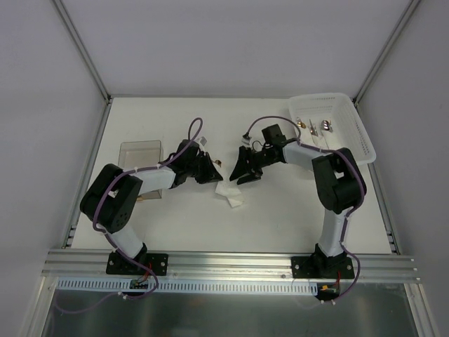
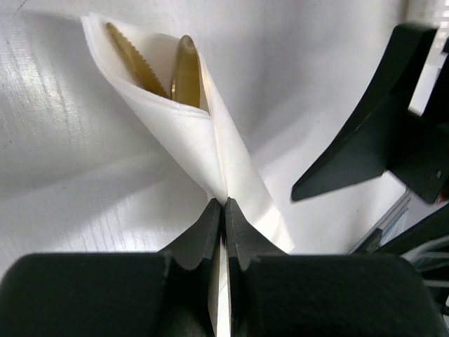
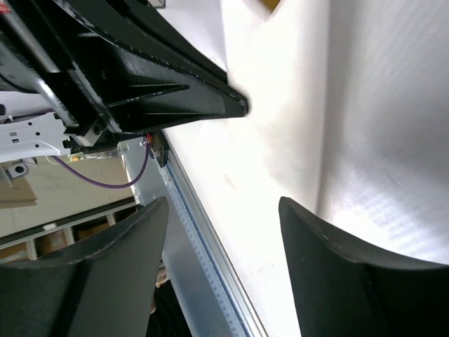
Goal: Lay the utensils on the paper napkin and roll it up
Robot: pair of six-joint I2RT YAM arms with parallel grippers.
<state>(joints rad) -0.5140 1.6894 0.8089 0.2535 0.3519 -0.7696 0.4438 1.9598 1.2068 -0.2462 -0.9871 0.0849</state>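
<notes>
Two arms are picked out now. On the left arm (image 1: pixel 151 178) and the right arm (image 1: pixel 302 153), bulky black joint housings (image 1: pixel 344 186) are linked by white tubes, and a glossy sheen is caught on them. A purple cable (image 1: pixel 195 126) is run along each one. Each is bolted to a black base plate (image 1: pixel 137 265). The left gripper (image 2: pixel 224 205) is shown in matte black, its fingers (image 2: pixel 200 235) tapered to thin tips. The right gripper (image 3: pixel 223 210) is black too, with broad, curved fingers (image 3: pixel 351 281).
</notes>
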